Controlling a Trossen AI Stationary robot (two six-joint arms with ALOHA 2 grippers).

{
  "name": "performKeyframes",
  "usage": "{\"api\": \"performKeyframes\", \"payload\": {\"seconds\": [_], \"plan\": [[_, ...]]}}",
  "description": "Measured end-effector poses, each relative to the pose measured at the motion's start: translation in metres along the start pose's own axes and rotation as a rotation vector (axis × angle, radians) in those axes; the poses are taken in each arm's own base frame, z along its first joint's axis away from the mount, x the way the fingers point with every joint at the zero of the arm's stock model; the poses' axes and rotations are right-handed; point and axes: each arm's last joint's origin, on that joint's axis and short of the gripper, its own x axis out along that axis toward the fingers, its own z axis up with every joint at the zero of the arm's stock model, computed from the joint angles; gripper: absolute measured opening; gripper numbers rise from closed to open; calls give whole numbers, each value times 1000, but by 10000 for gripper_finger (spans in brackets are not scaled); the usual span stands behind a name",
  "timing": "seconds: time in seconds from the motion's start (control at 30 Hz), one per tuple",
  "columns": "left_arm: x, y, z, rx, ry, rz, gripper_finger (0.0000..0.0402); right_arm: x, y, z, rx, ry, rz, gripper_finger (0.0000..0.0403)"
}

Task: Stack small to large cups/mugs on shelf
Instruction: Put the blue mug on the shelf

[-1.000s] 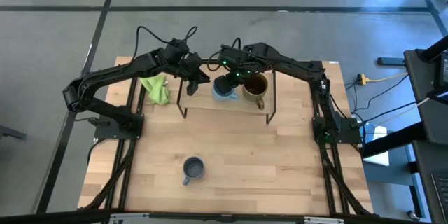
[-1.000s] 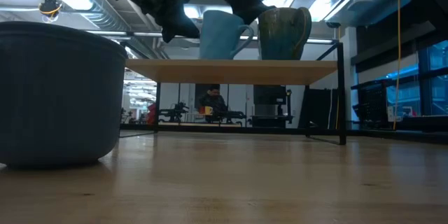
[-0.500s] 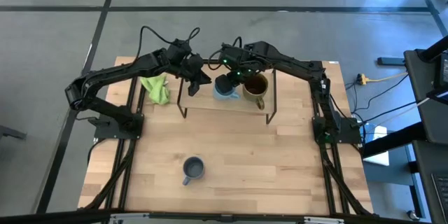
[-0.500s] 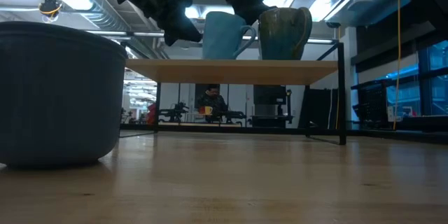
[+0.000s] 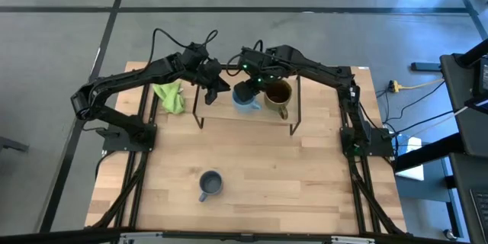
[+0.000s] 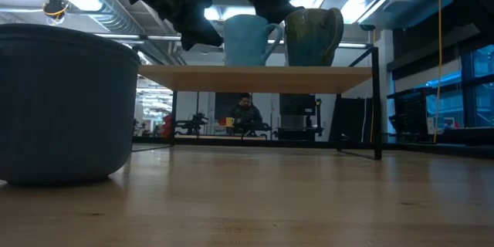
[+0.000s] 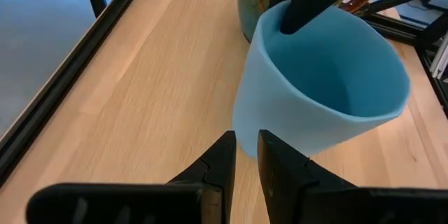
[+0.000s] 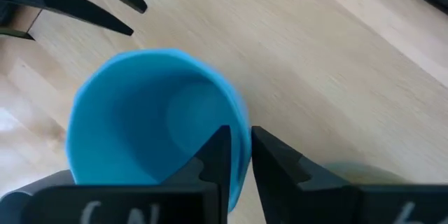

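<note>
Left gripper (image 5: 216,84) hovers over the left part of the shelf (image 5: 221,113), fingers pressed nearly together with nothing between them, tips just beside the sky-blue mug (image 7: 323,84). Green cloth (image 5: 171,96) lies on the tabletop to its left, clear of the work.

Sky-blue mug stands on the shelf, mid-board, just left of the brown-olive mug (image 5: 277,96); in the low view the two sit close, handle of the blue one toward its neighbour. Right gripper (image 8: 236,155) sits loosely astride the blue mug's rim, one finger inside the wall, one outside.

Small grey-blue mug (image 5: 210,184) rests on the tabletop near the front edge, well apart from the shelf, not yet placed.

Judgement: step in hand is seating the blue mug. To do it well, lift straight up so the inner finger does not drag the wall, and avoid nudging the brown-olive mug.
</note>
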Motion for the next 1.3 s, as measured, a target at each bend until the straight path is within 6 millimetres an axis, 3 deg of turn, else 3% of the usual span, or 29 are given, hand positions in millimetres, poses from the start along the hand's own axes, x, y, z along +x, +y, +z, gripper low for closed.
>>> {"api": "performKeyframes", "payload": {"seconds": [0.3, 0.6, 0.77, 0.87, 1.3], "plan": [[0, 0, -2, -10, 20, -1, 55, -9, 2, 6, -16, -96, 9, 60], [0, 0, -4, -30, 42, -3, 55, -35, -8, 1, -10, -201, -86, 59], [0, -2, -8, -40, 77, -8, 55, -50, -12, -8, 6, -185, -107, 28], [2, -8, -8, -12, 82, -21, 55, -54, -6, -20, -5, -156, -108, 6], [3, -16, -6, -3, 72, -17, 55, -60, 31, -60, 3, -114, -41, 3]]}}
